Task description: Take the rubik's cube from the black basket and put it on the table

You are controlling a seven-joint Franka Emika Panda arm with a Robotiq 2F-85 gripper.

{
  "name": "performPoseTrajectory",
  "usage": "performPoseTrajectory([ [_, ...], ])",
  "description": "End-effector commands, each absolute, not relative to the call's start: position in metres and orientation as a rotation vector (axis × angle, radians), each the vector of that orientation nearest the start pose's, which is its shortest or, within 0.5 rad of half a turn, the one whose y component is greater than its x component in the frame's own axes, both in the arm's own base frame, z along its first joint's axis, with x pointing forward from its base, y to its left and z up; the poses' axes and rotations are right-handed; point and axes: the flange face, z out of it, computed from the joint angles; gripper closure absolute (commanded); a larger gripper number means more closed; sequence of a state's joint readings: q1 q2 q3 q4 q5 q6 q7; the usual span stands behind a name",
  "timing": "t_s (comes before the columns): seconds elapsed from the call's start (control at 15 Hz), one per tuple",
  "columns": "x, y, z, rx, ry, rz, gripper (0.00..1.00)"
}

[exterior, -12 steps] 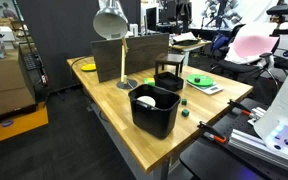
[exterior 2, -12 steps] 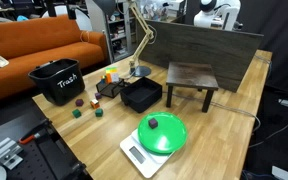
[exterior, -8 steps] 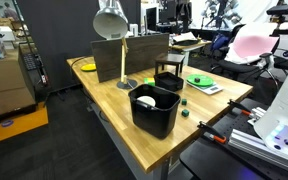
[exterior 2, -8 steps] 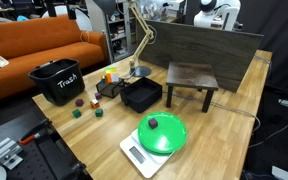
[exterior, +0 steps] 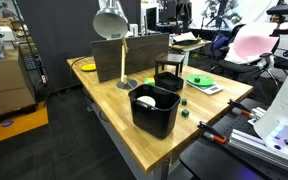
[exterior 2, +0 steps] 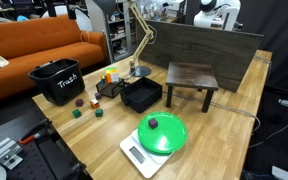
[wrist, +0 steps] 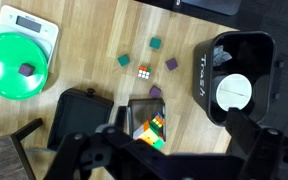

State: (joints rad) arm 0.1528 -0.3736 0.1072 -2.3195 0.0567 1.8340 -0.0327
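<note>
- Inside the black basket (wrist: 134,108), a small, low, dark square one, lies the rubik's cube (wrist: 153,131), toward the basket's lower edge in the wrist view
- Its top face is a scrambled mix of green, yellow, orange and red stickers, the bright green standing out most; it covers a good share of the basket's floor
- High above it hangs the gripper (wrist: 177,138), with its dark fingers spread wide to either side of the cube in the wrist view; the jaws are released and grasp nothing
- Just beside the small basket stands a larger black square basket (wrist: 82,120), and on the opposite side, a little apart, a deep black bin (wrist: 246,45) with white lettering on its wall and a white round object (wrist: 234,92) inside
- Loose on the table (wrist: 84,30) near the baskets lie tiny blocks in teal (wrist: 156,44), green (wrist: 123,60) and purple (wrist: 171,63), plus a very small multicoloured cube (wrist: 144,71)
- A green bowl (wrist: 12,68) with a small dark piece in it rests on a white kitchen scale (wrist: 34,22) at the table's edge
- The tabletop is light butcher-block wood, and it also carries a desk lamp (exterior: 110,20), a dark upright board (exterior 2: 204,40) and a small dark wooden stool (exterior 2: 191,75)
- Around the table is a cluttered workspace with an orange sofa (exterior 2: 34,45) and an office chair (exterior: 224,45)
</note>
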Motion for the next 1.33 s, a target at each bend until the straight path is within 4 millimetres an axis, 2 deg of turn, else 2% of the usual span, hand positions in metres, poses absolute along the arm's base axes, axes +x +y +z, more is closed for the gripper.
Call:
performPoseTrajectory([
  [0.0,0.409,0.116,0.477,-3.107,-0.414,0.181,0.00],
  [0.33,0.424,0.106,0.468,-3.153,-0.354,0.173,0.00],
  [0.6,0.454,0.092,0.450,-3.094,-0.300,0.070,0.00],
  [0.8,0.475,0.083,0.434,-3.066,-0.256,0.069,0.00],
  [0.87,0.464,0.085,0.436,-3.096,-0.260,0.067,0.00],
  [1.0,0.472,0.084,0.429,-3.090,-0.247,0.079,0.00],
  [1.27,0.474,0.084,0.431,-3.087,-0.246,0.072,0.00],
])
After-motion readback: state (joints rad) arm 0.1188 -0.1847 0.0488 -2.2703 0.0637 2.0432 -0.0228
